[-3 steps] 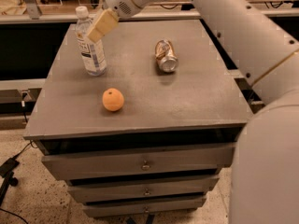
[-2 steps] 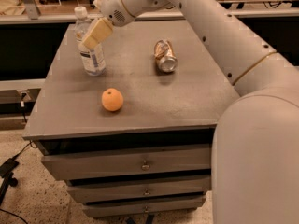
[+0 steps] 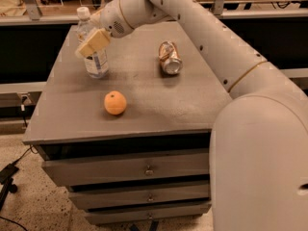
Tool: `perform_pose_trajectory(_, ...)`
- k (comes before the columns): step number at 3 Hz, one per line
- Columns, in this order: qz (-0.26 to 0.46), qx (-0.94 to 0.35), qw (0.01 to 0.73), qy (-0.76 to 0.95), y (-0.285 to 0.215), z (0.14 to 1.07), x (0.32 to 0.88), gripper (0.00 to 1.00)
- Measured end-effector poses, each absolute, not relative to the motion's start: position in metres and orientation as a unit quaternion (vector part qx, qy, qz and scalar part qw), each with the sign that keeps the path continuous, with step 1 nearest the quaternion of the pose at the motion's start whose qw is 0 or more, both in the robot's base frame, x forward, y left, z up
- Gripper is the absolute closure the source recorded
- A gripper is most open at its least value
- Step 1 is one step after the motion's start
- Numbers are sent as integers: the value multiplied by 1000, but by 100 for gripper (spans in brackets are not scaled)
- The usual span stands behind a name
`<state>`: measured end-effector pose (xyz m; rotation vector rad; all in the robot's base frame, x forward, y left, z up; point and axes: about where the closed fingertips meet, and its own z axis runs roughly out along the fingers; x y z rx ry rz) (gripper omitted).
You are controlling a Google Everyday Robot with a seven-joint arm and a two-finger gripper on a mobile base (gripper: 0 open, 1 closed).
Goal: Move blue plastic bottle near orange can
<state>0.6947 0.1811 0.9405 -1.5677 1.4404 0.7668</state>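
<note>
The blue plastic bottle [image 3: 97, 65] stands upright at the back left of the grey cabinet top [image 3: 163, 107]; it is clear with a white cap and a white-and-blue label. The orange can [image 3: 170, 57] lies on its side at the back middle, silver end toward me, well to the right of the bottle. My gripper [image 3: 89, 44] is at the bottle's upper half, open. One tan finger [image 3: 92, 42] crosses the front of the bottle; the other is hidden behind it. The bottle still rests on the top.
A round orange fruit [image 3: 115, 103] sits in front of the bottle, near the front left. The cabinet has drawers [image 3: 149, 170] below. My big white arm [image 3: 260, 143] fills the right side. A dark shelf and rail run behind the cabinet.
My gripper has moved left and down, from beside the bottle's cap to across its upper body. The bottle, can and fruit have not moved.
</note>
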Motion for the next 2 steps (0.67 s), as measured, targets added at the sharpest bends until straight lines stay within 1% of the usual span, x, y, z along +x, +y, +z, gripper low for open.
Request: perform_pose_trajectory(2, 310, -629, 422, 575, 186, 937, 693, 65)
